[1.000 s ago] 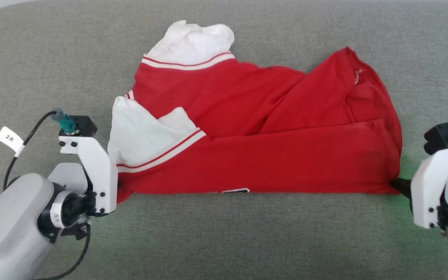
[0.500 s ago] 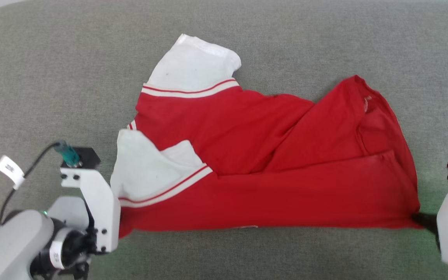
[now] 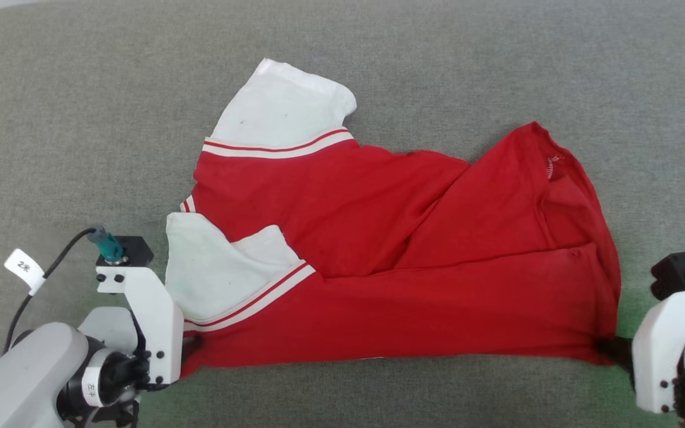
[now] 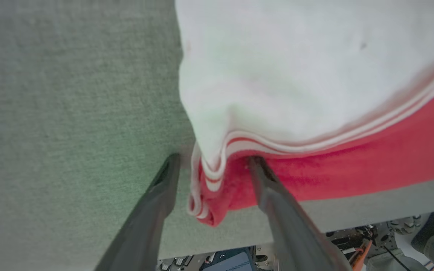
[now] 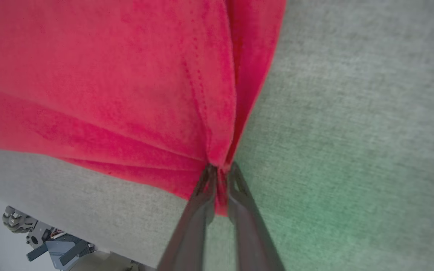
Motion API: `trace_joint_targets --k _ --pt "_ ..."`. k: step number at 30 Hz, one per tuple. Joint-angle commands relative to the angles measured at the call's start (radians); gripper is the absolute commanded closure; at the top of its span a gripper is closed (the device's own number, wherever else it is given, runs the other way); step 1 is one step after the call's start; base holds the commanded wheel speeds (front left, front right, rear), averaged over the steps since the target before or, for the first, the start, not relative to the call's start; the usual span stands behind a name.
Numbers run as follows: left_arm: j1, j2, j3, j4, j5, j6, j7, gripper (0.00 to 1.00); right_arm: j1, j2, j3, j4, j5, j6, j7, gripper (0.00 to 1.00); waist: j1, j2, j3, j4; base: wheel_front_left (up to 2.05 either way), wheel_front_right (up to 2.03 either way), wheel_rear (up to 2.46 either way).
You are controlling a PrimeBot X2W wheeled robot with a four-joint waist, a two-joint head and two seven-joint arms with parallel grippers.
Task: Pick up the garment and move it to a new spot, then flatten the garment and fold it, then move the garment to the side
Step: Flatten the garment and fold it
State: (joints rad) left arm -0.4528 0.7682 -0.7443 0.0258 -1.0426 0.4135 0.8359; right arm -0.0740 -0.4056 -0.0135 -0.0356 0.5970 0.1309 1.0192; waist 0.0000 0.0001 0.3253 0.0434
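Red garment [image 3: 402,285] stretched sideways; left claw [image 4: 214,160] apart, straddling sleeve-side corner; right claw [image 5: 221,169] clamped on opposite corner.

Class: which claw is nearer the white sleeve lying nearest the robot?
Left. The left claw stands open around the garment corner beside that sleeve; the right claw pinches the red corner at the opposite end.
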Motion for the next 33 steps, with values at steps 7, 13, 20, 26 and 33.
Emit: trace_joint_targets --k 7,13,20,26,33 --pt "-0.037 0.070 0.018 -0.043 0.027 0.009 0.017 0.00 0.020 -0.017 -0.005 0.006 0.001 -0.004 -0.081 0.00 0.0000 -0.0001 -0.032 -0.004 0.00 0.00 0.00" --pt "-0.094 0.148 0.043 -0.121 0.048 0.021 0.065 0.00 0.010 0.009 -0.042 -0.059 -0.021 0.000 -0.194 0.00 0.0000 -0.0001 -0.051 -0.037 0.00 0.00 0.00" --pt "-0.237 0.152 0.041 -0.089 0.108 -0.045 0.086 0.00 -0.041 0.069 -0.052 -0.117 -0.099 0.000 -0.389 0.00 0.0000 -0.0001 -0.046 -0.109 0.00 0.00 0.00" --pt "-0.394 0.079 0.030 0.050 0.161 -0.142 0.059 0.00 -0.096 0.138 -0.030 -0.139 -0.167 0.000 -0.582 0.00 0.0000 -0.0001 -0.016 -0.185 0.00 0.00 0.00" --pt "-0.562 -0.006 0.025 0.315 0.190 -0.275 -0.012 0.00 -0.157 0.200 0.044 -0.093 -0.204 0.000 -0.718 0.00 0.0000 -0.0001 0.036 -0.285 0.00 0.00 0.00"
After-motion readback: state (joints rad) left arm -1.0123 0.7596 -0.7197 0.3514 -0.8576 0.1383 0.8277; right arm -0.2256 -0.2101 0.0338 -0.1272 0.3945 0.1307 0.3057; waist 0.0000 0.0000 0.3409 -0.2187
